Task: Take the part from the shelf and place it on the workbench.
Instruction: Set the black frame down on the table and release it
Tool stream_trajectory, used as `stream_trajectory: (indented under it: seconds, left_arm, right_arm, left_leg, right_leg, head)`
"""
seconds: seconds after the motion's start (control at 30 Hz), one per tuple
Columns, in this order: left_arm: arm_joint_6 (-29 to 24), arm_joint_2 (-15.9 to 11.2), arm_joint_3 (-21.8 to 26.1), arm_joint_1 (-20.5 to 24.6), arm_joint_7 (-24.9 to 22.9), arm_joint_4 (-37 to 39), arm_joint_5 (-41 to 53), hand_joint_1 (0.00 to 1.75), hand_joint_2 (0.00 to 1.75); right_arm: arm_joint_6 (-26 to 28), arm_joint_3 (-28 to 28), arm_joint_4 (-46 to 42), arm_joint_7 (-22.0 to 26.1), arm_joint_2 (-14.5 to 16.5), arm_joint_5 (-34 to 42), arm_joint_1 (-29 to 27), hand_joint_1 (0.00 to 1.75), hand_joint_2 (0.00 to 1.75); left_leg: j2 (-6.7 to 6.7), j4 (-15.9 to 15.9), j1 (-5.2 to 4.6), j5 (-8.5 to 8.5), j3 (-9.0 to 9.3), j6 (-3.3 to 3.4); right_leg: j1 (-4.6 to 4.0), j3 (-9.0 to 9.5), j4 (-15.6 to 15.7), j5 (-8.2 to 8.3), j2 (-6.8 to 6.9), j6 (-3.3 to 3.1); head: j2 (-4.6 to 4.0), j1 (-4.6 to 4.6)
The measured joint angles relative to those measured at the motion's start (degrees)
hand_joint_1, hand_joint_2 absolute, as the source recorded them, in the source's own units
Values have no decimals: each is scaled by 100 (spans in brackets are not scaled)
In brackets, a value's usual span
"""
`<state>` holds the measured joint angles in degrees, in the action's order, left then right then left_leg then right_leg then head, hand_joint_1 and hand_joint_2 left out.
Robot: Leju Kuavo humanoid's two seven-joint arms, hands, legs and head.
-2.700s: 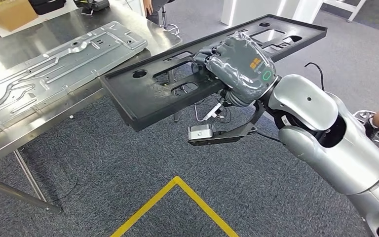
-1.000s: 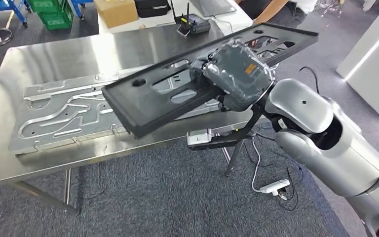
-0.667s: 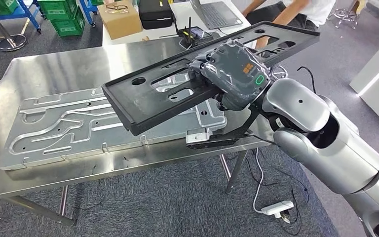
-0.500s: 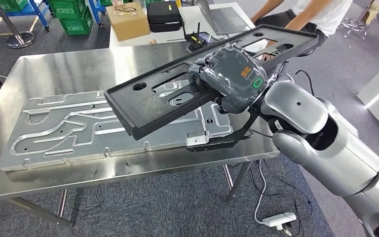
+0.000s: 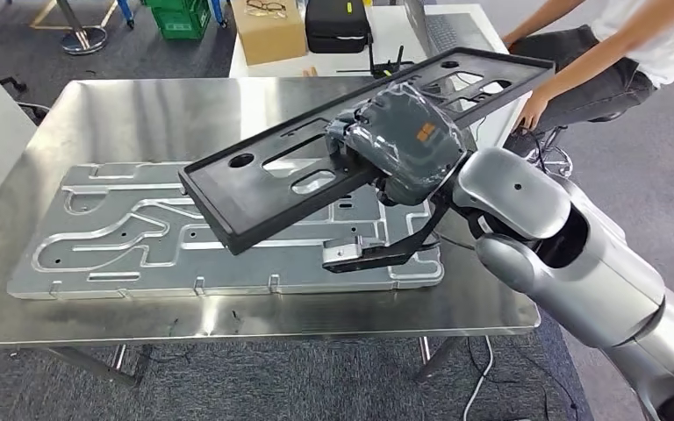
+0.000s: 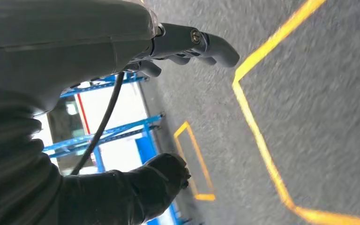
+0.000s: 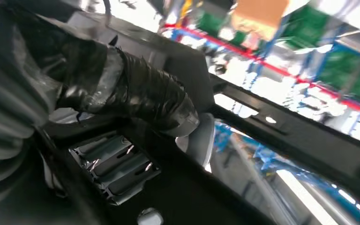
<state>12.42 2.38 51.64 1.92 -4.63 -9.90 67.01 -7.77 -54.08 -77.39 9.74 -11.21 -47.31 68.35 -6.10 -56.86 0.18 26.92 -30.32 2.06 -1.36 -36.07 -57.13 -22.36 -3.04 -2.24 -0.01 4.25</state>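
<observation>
Closest to the robot is its silver right arm (image 5: 570, 263), reaching in from the near right corner of the workbench (image 5: 254, 320). The right hand (image 5: 404, 145), wrapped in clear film, is clamped around the middle of the black part (image 5: 254, 189), a long flat tray-like panel with cut-outs. The right wrist view shows the thumb (image 7: 145, 96) pressed onto the part's underside, so it's a firm grip with the fingers closed on it.

The part is up in the air, tilted, not touching the tabletop. Its near-left end hangs over the middle of the tabletop and its far end sticks out past the far right corner.

Underneath it, a big stamped metal plate (image 5: 105, 237) with grooves lies flat on the tabletop, running along the near edge from the left side to about the right side.

The left hand (image 6: 187, 44) shows up in its own wrist view over grey floor with yellow tape lines (image 6: 258, 136). Fingers loosely apart, nothing in it.

Beyond the far edge there's a white table with a cardboard box (image 5: 268, 26) and a black case (image 5: 338, 24), and a person (image 5: 614, 61) sits off the far right corner.
</observation>
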Motion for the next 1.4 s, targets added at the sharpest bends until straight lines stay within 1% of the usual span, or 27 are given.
stream_trajectory:
  seconds: [0.03, 0.1, 0.17, 0.33, 1.2, 1.3, 1.4]
  left_arm:
    - [1, 1, 7, -7, -1, 0, 1, 0, 175]
    - [5, 6, 14, -10, -1, 1, -2, 0, 175]
    - [10, 9, 16, -5, 0, 2, -2, 0, 175]
    - [4, -2, 23, 15, -1, 1, 5, 0, 175]
    - [21, -2, 44, 18, -1, 2, 13, 0, 175]
    - [98, -2, 44, 16, 29, 2, 33, 0, 175]
    - [219, -1, 44, 17, 61, 2, 89, 0, 175]
  right_arm:
    - [-31, -13, 11, 2, 16, 37, -2, 175, 175]
    - [-77, -34, 40, 3, 37, 82, -3, 175, 175]
    - [-103, -65, 72, 3, 55, 93, -22, 175, 175]
    - [-112, -115, 141, 3, 69, 93, -86, 175, 175]
    - [-117, -316, 337, 3, 135, 63, -133, 175, 175]
    - [-117, -331, 350, 5, 148, 44, -136, 175, 175]
    - [-110, -363, 426, 22, 232, -37, -141, 175, 175]
  left_leg:
    - [-2, 14, 11, 10, 18, -12]
    - [14, 51, 17, 36, 68, -19]
    - [18, 75, 19, 69, 91, -30]
    - [46, 117, 14, 97, 125, -48]
    - [52, 125, 2, 96, 138, -53]
    - [52, 125, 0, 96, 138, -53]
    - [56, 125, -2, 96, 138, -53]
  right_leg:
    - [-8, 31, 19, 22, 10, 8]
    - [-16, 59, 34, 9, 11, 26]
    - [-20, 69, 26, -27, 10, 2]
    - [-18, 73, 24, -57, -11, -22]
    - [6, 85, 14, -60, -15, -28]
    - [9, 86, 14, -60, -15, -28]
    - [12, 86, 14, -60, -17, -27]
  head:
    - [0, -1]
    - [-1, 3]
    - [0, 10]
    - [-1, 11]
    - [-1, 10]
    - [-1, 9]
    - [0, 10]
